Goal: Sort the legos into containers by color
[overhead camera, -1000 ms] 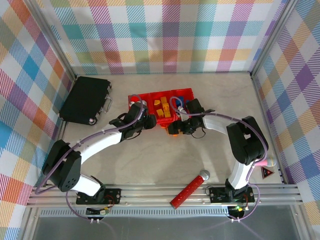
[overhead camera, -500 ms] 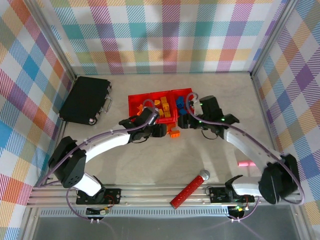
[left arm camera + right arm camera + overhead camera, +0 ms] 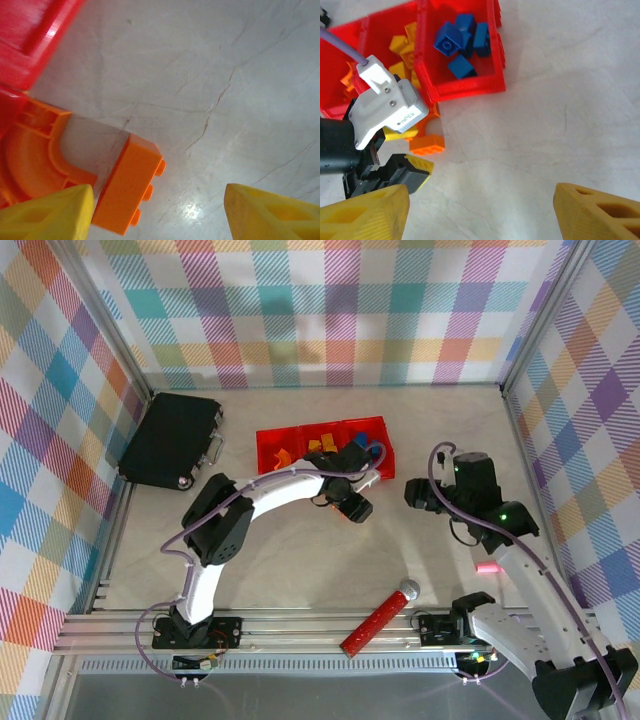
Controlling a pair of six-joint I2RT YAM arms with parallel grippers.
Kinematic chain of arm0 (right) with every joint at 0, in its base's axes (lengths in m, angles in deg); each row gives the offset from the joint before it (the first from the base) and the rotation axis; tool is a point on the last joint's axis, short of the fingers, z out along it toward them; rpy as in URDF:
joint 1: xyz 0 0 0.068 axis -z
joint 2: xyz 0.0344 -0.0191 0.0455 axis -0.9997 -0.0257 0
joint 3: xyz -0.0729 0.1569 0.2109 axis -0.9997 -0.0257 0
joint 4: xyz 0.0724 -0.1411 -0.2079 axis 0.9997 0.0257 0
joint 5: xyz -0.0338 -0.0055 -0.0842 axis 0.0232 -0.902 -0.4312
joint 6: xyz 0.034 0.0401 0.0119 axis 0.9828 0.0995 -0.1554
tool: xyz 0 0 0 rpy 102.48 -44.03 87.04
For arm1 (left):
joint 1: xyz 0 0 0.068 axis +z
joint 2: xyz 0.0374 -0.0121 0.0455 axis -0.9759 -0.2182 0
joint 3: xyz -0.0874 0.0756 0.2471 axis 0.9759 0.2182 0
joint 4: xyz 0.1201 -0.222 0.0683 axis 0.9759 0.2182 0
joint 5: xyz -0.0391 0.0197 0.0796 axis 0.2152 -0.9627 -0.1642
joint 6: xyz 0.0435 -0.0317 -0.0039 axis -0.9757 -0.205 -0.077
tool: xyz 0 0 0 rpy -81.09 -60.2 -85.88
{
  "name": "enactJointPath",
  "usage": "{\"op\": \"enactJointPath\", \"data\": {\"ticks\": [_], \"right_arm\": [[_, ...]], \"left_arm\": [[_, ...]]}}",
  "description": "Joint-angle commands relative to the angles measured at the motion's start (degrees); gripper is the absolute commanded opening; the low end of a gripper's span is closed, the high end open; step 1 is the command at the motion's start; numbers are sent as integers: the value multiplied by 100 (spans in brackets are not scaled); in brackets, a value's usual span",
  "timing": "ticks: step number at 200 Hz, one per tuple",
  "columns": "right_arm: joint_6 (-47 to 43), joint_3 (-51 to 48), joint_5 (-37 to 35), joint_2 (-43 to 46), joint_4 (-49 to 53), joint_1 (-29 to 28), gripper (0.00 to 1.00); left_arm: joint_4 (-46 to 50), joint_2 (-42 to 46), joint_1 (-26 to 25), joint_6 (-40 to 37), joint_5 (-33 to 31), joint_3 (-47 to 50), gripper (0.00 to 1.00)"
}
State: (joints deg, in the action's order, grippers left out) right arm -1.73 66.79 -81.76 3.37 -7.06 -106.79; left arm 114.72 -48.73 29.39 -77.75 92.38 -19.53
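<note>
The three joined red bins (image 3: 268, 452) sit mid-table. In the right wrist view, blue bricks (image 3: 462, 45) fill the right bin (image 3: 465, 89), yellow bricks (image 3: 402, 50) the middle one, and orange pieces (image 3: 347, 75) the left one. A small orange brick (image 3: 130, 192) lies on the table just in front of the bins, beside an orange arched piece (image 3: 35, 160) that touches the bin wall. My left gripper (image 3: 160, 215) is open low over the table, and its left finger (image 3: 50, 215) is right beside the brick. My right gripper (image 3: 480, 215) hangs open and empty over bare table to the right of the bins (image 3: 415, 495).
A flat black case (image 3: 170, 440) lies at the back left. A long red cylinder with a silver ball end (image 3: 380, 620) rests near the front rail. The left arm (image 3: 280, 485) curves in front of the bins. Plaid walls enclose the table.
The left gripper has slid right along the bins' front to the orange pieces. The right gripper has pulled back from the bins, out to the right.
</note>
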Motion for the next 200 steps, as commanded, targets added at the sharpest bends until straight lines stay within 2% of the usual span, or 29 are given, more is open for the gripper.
{"op": "enactJointPath", "data": {"ticks": [1, 35, 54, 83, 125, 166, 200], "right_arm": [[-81, -121, -83, 207, 366, 43, 76], [-149, -238, -107, 318, 447, 80, 76], [-126, -279, -71, 301, 429, 86, 76], [-82, -330, 21, 309, 410, 90, 76], [-71, -344, 70, 327, 444, 86, 76], [-55, -378, 87, 334, 459, 90, 76], [-66, -389, 62, 353, 488, 95, 76]], "left_arm": [[751, 52, -69, -1050, -43, -155, 69], [690, 51, -89, -1282, -355, -150, 67], [620, 1, -102, -1275, -266, -168, 64], [519, -101, -178, -1260, -375, -234, 64], [669, -452, -199, -1272, -606, -575, 61], [1197, -999, -200, -1300, -739, -1207, 57], [1249, -1107, -191, -1252, -835, -1251, 53]]}}
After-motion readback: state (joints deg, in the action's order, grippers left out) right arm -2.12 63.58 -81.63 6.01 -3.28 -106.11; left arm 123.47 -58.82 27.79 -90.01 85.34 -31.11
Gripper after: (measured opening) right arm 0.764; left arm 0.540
